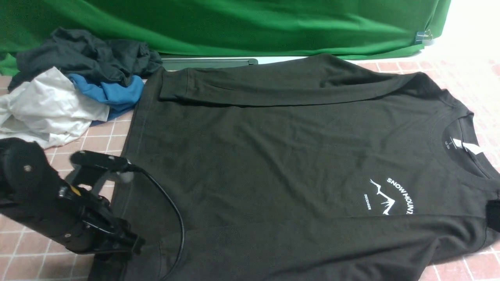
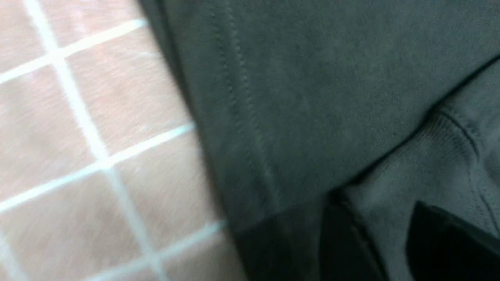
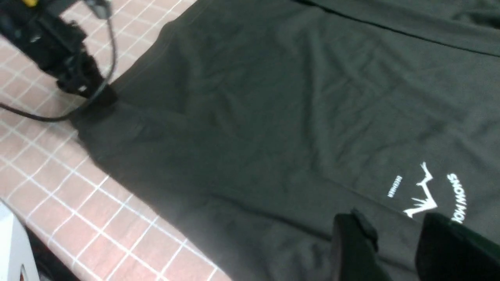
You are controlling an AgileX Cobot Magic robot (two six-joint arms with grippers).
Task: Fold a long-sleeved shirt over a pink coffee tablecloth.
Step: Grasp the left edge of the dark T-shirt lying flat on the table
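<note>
The black long-sleeved shirt [image 1: 273,156] lies flat on the pink checked tablecloth [image 1: 23,249], neck to the right and hem to the left. Its white "SNOW MOUNT" print [image 1: 390,197] faces up. Both sleeves are folded across the body, one along the far side and one along the near side. My left gripper [image 1: 129,249] sits low at the near-left hem corner. In the left wrist view it [image 2: 390,246] is open, with the ribbed sleeve cuff [image 2: 410,175] between its fingers. My right gripper [image 3: 394,249] hangs open high above the near sleeve, beside the print [image 3: 425,195].
A pile of charcoal [image 1: 86,54], blue [image 1: 113,91] and white [image 1: 47,105] garments lies at the back left. The green backdrop [image 1: 234,23] hangs behind. A black cable [image 1: 172,210] loops from the left arm over the shirt. The table's near edge [image 3: 15,242] shows in the right wrist view.
</note>
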